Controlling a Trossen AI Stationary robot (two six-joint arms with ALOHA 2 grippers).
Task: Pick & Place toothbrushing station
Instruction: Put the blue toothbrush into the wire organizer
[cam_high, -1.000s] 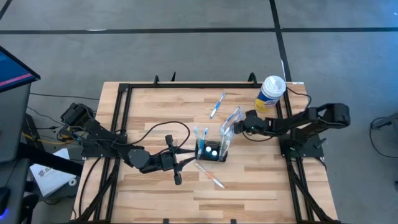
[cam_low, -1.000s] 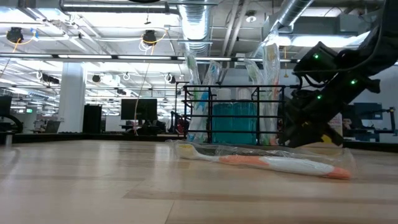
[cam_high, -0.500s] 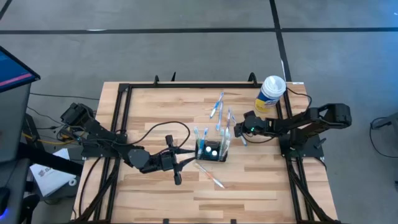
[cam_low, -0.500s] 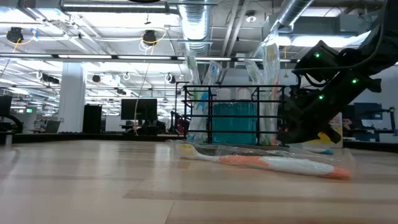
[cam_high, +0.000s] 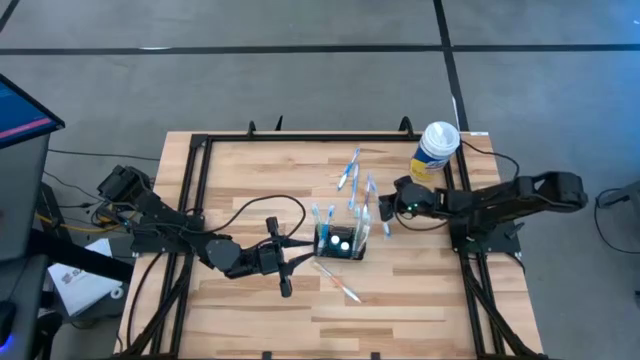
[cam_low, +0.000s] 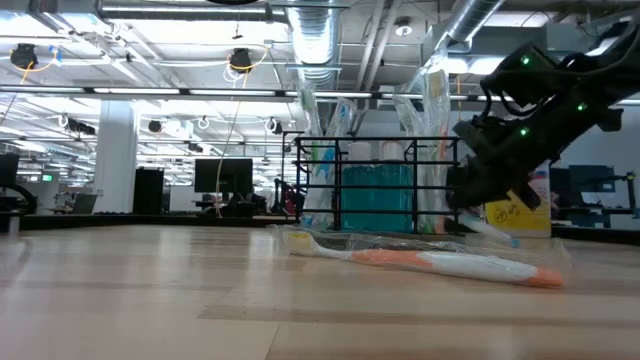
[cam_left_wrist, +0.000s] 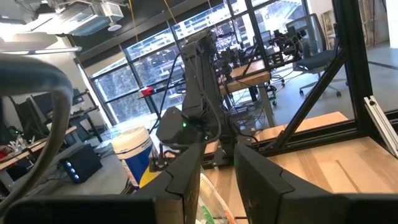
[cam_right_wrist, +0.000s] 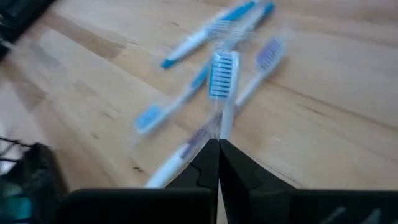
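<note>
High view: boxy black, seemingly slotted station (cam_high: 339, 243)

Station (cam_high: 341, 243) mid-table, canister (cam_high: 435, 151) far right

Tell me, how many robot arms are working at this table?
2. The left arm reaches in from the table's left side, its end effector beside the black toothbrushing station; the right arm comes from the right edge, near the white-and-yellow canister. No others show.
</note>
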